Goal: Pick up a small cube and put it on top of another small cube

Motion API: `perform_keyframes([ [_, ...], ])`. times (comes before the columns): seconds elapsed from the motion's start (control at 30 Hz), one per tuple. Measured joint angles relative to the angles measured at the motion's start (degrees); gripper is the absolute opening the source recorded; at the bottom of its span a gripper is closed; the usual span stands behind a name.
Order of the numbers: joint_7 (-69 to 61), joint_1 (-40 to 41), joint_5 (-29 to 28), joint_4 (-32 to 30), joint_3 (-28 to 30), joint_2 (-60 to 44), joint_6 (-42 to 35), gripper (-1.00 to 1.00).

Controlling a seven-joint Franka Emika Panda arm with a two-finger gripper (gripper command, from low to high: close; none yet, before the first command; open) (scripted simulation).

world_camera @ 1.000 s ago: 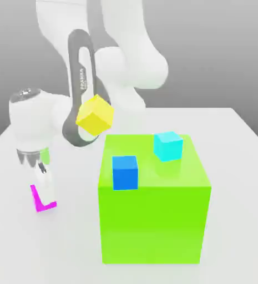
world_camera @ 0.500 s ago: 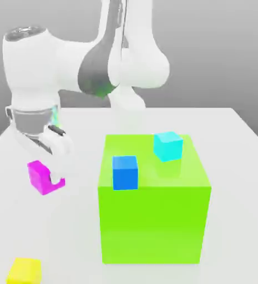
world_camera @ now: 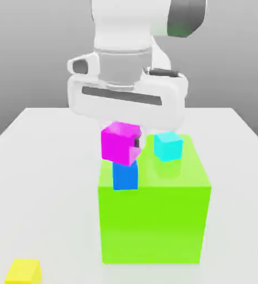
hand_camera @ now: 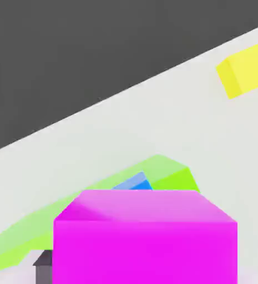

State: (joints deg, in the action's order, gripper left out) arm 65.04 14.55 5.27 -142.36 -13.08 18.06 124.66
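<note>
Magenta cube [hand_camera: 145, 252], held between the fingers of the gripper [world_camera: 121, 143], which stand apart by the width of the cube; it is nearest to the hand camera and hides part of what lies beyond. In the exterior view it appears tilted, raised above the table, its lower corner overlapping the upper part of the deep-blue cube [world_camera: 125, 176]. Whether the two cubes touch cannot be told. A dark fingertip [hand_camera: 43, 272] lies just beside one face of the magenta cube in the hand view. The deep-blue cube, next in order, sits upright on top of the large green block [world_camera: 153, 222], close to its front edge, toward the exterior view's left. Farther back on the same top face, toward the exterior view's right, rests the cyan cube [world_camera: 168, 146], apart from the deep-blue one and turned at a slight angle. The green block stands on the pale table [world_camera: 242, 194]. Well apart from the block, and farthest of the cubes from the gripper, the yellow cube [world_camera: 24, 272] lies on the table at the exterior view's lower left.
</note>
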Motion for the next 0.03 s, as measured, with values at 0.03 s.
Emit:
perform_keyframes([
  [0.03, 0.0, 0.0, 0.0, 0.0, 0.0, 0.0, 0.0, 1.0],
])
